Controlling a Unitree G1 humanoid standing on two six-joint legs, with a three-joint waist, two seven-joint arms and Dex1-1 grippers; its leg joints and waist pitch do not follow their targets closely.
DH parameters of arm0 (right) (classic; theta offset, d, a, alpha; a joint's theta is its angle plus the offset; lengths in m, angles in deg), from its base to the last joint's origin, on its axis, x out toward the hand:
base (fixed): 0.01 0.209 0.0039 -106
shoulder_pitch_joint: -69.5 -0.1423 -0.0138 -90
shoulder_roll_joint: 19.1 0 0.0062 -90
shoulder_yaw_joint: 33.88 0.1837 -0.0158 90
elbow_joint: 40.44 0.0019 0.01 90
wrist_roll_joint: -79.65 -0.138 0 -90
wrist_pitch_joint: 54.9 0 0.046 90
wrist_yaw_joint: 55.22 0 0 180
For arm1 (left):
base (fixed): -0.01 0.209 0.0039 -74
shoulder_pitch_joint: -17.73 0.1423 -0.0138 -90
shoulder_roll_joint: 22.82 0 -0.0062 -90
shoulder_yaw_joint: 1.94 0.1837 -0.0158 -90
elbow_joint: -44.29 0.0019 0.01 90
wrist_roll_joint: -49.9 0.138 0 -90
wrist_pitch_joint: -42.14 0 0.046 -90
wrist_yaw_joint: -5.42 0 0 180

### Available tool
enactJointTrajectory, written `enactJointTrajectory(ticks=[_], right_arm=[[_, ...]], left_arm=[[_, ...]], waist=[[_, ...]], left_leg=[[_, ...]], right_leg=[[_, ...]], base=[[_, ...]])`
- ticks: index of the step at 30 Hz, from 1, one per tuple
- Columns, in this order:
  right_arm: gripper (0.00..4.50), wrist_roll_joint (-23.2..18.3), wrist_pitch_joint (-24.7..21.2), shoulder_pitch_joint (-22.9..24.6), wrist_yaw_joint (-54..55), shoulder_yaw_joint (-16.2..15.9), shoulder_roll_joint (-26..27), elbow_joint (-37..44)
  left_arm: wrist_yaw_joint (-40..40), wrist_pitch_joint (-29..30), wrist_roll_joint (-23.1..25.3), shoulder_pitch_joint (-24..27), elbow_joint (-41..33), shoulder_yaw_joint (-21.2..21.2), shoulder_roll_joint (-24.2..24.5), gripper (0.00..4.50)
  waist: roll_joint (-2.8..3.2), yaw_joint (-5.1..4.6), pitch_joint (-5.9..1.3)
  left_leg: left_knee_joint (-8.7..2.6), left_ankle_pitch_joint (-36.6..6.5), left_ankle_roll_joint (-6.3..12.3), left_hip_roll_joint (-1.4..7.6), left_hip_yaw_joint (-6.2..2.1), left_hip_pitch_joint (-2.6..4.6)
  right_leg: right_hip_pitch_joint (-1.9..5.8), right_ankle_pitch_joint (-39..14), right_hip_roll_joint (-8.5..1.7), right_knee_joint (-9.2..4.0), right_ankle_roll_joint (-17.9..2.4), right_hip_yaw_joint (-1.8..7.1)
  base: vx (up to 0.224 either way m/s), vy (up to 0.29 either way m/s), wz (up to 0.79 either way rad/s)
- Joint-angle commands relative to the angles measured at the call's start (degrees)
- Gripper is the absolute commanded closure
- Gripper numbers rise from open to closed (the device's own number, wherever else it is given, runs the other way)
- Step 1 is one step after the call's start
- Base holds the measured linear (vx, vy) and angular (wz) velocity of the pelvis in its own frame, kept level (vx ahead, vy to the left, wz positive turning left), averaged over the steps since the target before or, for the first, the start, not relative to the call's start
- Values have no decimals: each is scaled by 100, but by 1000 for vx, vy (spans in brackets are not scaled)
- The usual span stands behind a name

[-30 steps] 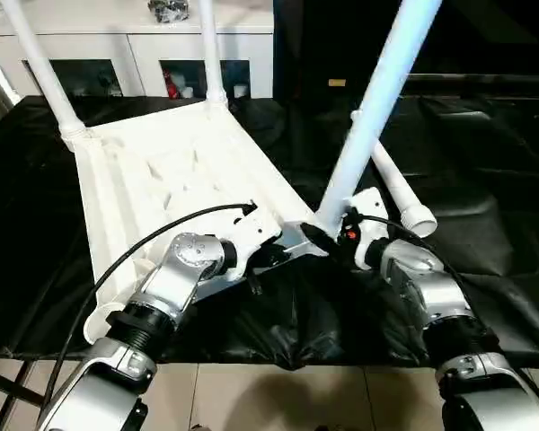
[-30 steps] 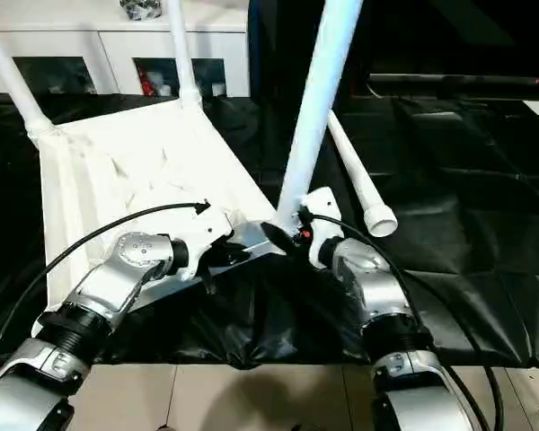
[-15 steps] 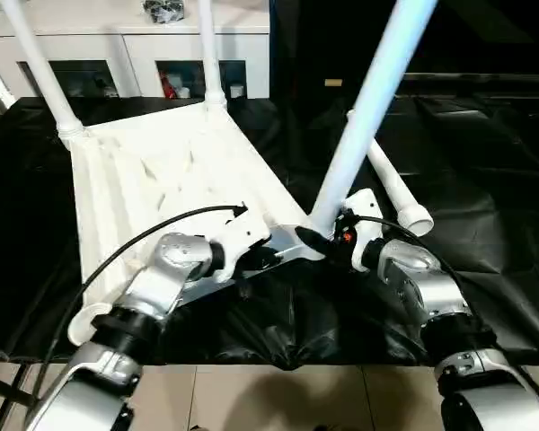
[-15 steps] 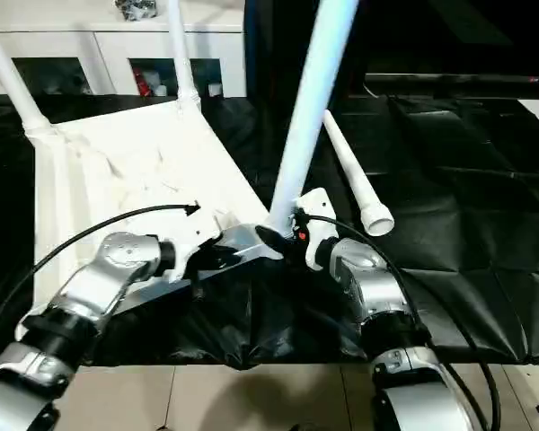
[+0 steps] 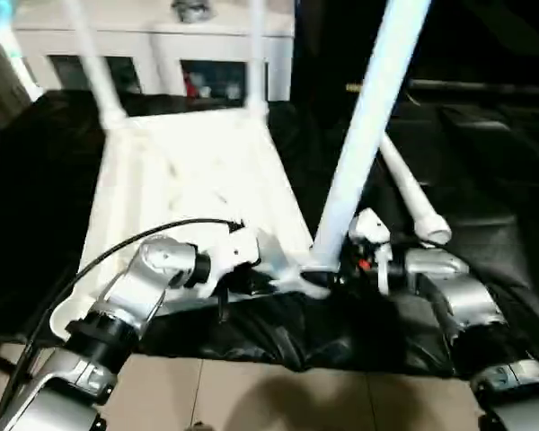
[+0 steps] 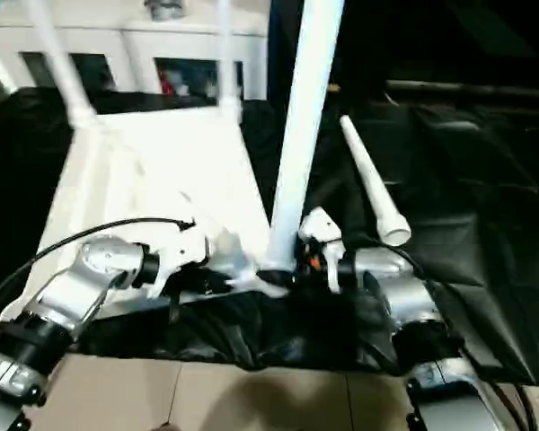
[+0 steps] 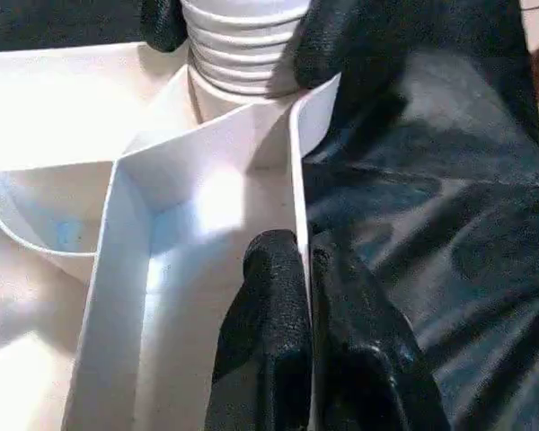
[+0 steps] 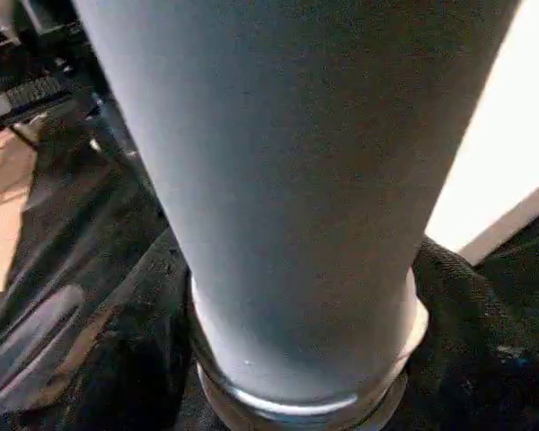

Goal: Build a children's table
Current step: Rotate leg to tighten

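Observation:
The children's table lies upside down, its white top resting on black cloth. Two legs stand in its far corners. A third leg rises from the near right corner socket. My right gripper is shut on the ribbed base of this leg, a black finger on either side. My left gripper is shut on the top's thin rim wall just beside that socket. A loose leg lies on the cloth to the right.
A white cabinet with glass doors stands behind the table. Black cloth covers the work surface. Its front edge drops to a tiled floor just below my forearms.
The camera has shifted, so the whole scene sits differently. The held leg stands slightly more upright in its socket. Both grippers keep their holds.

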Motion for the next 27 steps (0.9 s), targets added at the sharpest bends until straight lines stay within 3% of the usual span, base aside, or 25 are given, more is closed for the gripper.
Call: enactJointTrajectory(ticks=[1, 6, 8, 10, 13, 15, 17, 18, 19, 21, 22, 27], right_arm=[[175, 253, -143, 198, 78, -127, -108, -361], [175, 251, -163, 271, 210, -162, -19, -342], [175, 287, -113, 183, 717, -31, 165, -570], [175, 344, -7, 74, 1249, 96, 316, -815], [175, 329, 13, -190, 2270, 394, 619, -1323], [175, 208, 6, -477, 3270, 707, 973, -1779], [175, 165, 42, -604, 3687, 819, 1136, -1958], [175, 135, 60, -735, 4093, 910, 1275, -2134], [175, 118, 85, -831, 4375, 974, 1370, -2273], [175, 35, 168, -1107, 5029, 1147, 1626, -2637], [175, 7, 177, -1170, 5138, 1188, 1681, -2716], [175, 63, 343, -1413, 5326, 1254, 1858, -3043]], left_arm=[[516, -196, -87, -50, -265, 278, -36, 450], [374, -193, -20, -126, -100, 234, -79, 450], [94, -126, -23, -194, 22, 135, -222, 450], [-182, -79, -6, -260, 117, 48, -357, 450], [-869, 130, 58, -451, 339, -138, -679, 450], [-1668, 415, 115, -688, 594, -346, -1075, 450], [-2041, 538, 168, -794, 717, -432, -1255, 450], [-2442, 688, 191, -898, 850, -545, -1444, 450], [-2714, 786, 214, -972, 953, -631, -1580, 450], [-3357, 918, 242, -1110, 1179, -794, -1937, 450], [-3443, 917, 252, -1119, 1209, -801, -2002, 450], [-3510, 745, 377, -1050, 1222, -679, -2096, 450]], waist=[[21, -48, -374], [24, -50, -383], [26, -59, -378], [28, -90, -365], [11, -231, -317], [15, -307, -326], [15, -384, -346], [26, -408, -365], [56, -452, -363], [12, -468, -381], [15, -486, -383], [-23, -468, -407]], left_leg=[[-433, -1328, 267, 139, 3, 24], [-442, -1317, 225, 140, -11, 17], [-440, -1323, 214, 132, -4, 11], [-447, -1553, 121, 113, -18, 43], [-436, -1958, 16, 55, -52, 92], [-424, -1977, 13, 43, -69, 84], [-425, -1969, 50, 40, -88, 35], [-438, -1902, 81, 47, -112, -7], [-437, -1882, 98, 61, -112, -25], [-404, -1842, 134, 27, -95, 20], [-407, -1783, 165, 35, -96, -6], [-410, -1493, 357, 44, -75, -70]], right_leg=[[306, -2020, -308, -448, -989, 300], [318, -1936, -303, -441, -988, 306], [315, -1967, -312, -457, -994, 308], [296, -2399, -320, -507, -850, 284], [262, -3193, -302, -620, -576, 203], [255, -3362, -303, -659, -448, 166], [299, -3330, -307, -672, -389, 130], [341, -3198, -310, -667, -383, 107], [306, -3062, -306, -674, -438, 105], [273, -2915, -303, -677, -566, 112], [284, -2761, -307, -648, -664, 131], [317, -2451, -319, -593, -767, 163]], base=[[0, 0, 0], [0, 0, 0], [0, 0, 0], [0, 0, 0], [0, 0, 0], [0, 0, 0], [0, 0, 0], [0, 0, 0], [0, 0, 0], [0, 0, 0], [0, 0, 0], [0, 0, 0]])
